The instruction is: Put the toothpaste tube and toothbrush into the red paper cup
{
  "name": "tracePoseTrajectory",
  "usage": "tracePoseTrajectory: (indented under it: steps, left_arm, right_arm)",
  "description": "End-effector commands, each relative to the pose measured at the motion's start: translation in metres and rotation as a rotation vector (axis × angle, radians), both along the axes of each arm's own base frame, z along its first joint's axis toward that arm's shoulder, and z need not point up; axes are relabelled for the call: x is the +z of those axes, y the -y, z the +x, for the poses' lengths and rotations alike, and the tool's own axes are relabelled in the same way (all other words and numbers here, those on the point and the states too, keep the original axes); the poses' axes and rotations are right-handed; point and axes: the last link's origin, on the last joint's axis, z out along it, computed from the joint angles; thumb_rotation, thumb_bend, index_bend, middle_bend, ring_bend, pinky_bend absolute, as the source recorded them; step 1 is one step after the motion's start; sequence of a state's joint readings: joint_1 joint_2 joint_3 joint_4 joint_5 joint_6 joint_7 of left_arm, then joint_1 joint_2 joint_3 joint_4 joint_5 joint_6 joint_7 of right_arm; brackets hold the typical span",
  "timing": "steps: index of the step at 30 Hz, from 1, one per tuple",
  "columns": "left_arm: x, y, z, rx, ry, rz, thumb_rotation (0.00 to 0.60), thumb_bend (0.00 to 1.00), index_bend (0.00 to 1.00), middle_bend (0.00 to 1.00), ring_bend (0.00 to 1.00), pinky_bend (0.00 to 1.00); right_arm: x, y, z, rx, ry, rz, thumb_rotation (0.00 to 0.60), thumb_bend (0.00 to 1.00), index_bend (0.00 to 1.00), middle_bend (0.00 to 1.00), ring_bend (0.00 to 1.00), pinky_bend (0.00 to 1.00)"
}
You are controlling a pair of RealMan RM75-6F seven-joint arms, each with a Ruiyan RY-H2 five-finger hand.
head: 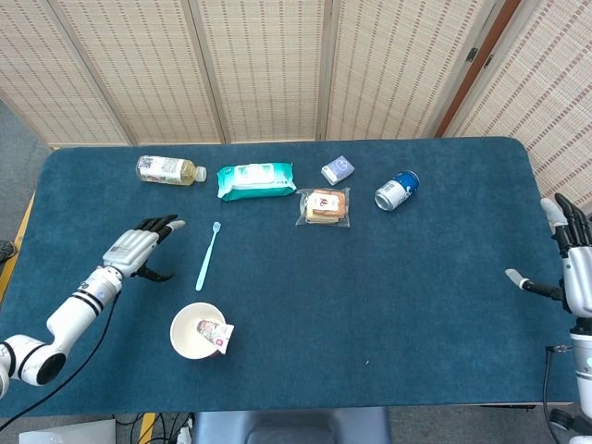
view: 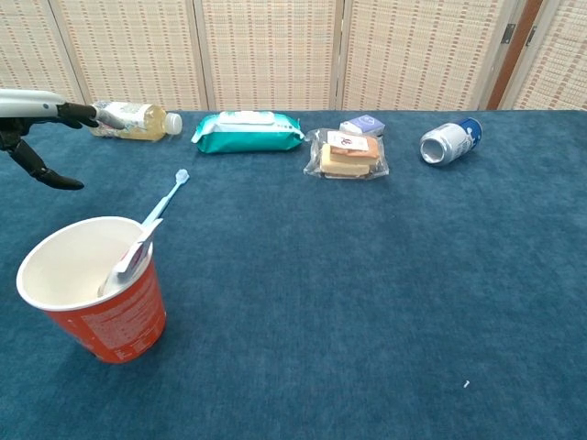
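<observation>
The red paper cup [head: 196, 331] [view: 96, 291] stands near the front left of the table, with the toothpaste tube [head: 215, 333] [view: 131, 258] leaning inside it, its end sticking out over the rim. A light blue toothbrush [head: 207, 256] [view: 165, 201] lies flat on the cloth just beyond the cup. My left hand [head: 139, 247] [view: 37, 119] hovers to the left of the toothbrush, fingers spread, holding nothing. At the table's right edge my right hand [head: 566, 264] is open and empty; the chest view does not show it.
Along the back lie a drink bottle [head: 169, 170] [view: 131, 120], a teal wipes pack [head: 256, 180] [view: 248, 131], a small blue box [head: 338, 169] [view: 363, 125], a wrapped sandwich [head: 326, 206] [view: 347, 154] and a tipped blue can [head: 397, 191] [view: 449, 141]. The blue table cloth [head: 398, 287] covers the table.
</observation>
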State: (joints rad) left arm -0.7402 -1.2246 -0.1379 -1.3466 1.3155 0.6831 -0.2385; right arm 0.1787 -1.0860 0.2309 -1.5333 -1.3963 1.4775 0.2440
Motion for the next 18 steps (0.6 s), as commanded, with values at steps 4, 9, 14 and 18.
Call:
tracePoseTrajectory:
  steps: [4, 9, 14, 18]
  left_arm:
    - [-0.016, -0.008, 0.010, -0.021, -0.021, -0.027, 0.600, 0.11, 0.00, 0.00, 0.00, 0.00]
    - [-0.027, -0.016, 0.020, -0.033, -0.008, -0.033, 0.600, 0.10, 0.00, 0.00, 0.00, 0.00]
    - [-0.040, -0.022, 0.027, -0.052, -0.023, -0.057, 0.600, 0.10, 0.00, 0.00, 0.00, 0.00]
    - [-0.048, -0.027, 0.028, -0.061, -0.052, -0.068, 0.600, 0.10, 0.00, 0.00, 0.00, 0.00]
  right_arm:
    - [0.000, 0.001, -0.002, -0.008, 0.003, 0.001, 0.600, 0.00, 0.05, 0.01, 0.03, 0.37]
    - [-0.001, 0.003, -0.003, -0.012, 0.003, 0.004, 0.600, 0.00, 0.05, 0.01, 0.03, 0.37]
    - [-0.002, 0.005, -0.003, -0.010, 0.005, 0.008, 0.600, 0.00, 0.05, 0.01, 0.03, 0.37]
    - [-0.002, 0.006, -0.005, -0.015, 0.004, 0.009, 0.600, 0.00, 0.05, 0.01, 0.03, 0.37]
